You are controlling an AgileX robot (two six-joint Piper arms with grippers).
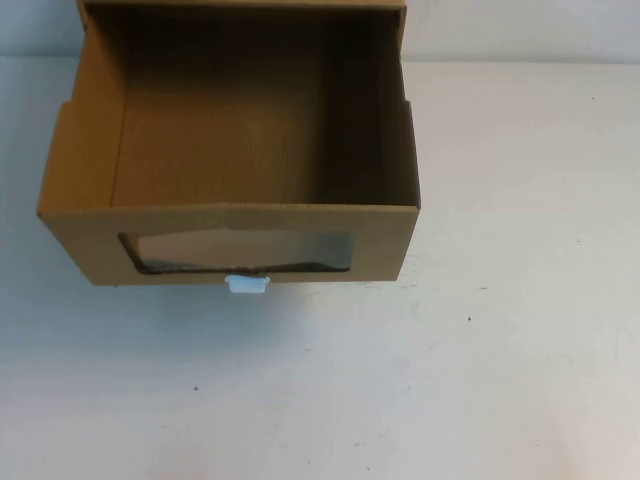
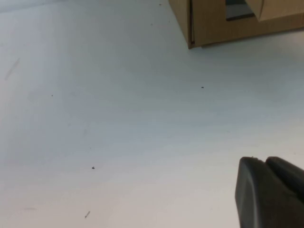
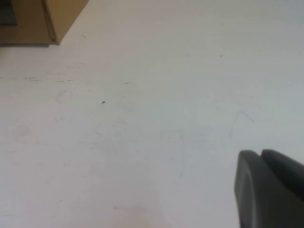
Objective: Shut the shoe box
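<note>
Standing open on the white surface [image 1: 520, 300], the box [image 1: 240, 225] is unobstructed; left gripper [image 2: 273, 194] and right gripper [image 3: 270, 190] hover apart from it, jaw state unclear.

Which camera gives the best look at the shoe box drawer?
The high view: it shows the shoe box pulled open, with its bare inside, front window and white pull tab. The left wrist view catches one corner beyond the left gripper; the right wrist view catches a corner beyond the right gripper.

shoe box [image 1: 240, 215]: 1 | left gripper [image 2: 270, 190]: 1 | right gripper [image 3: 268, 187]: 1
</note>
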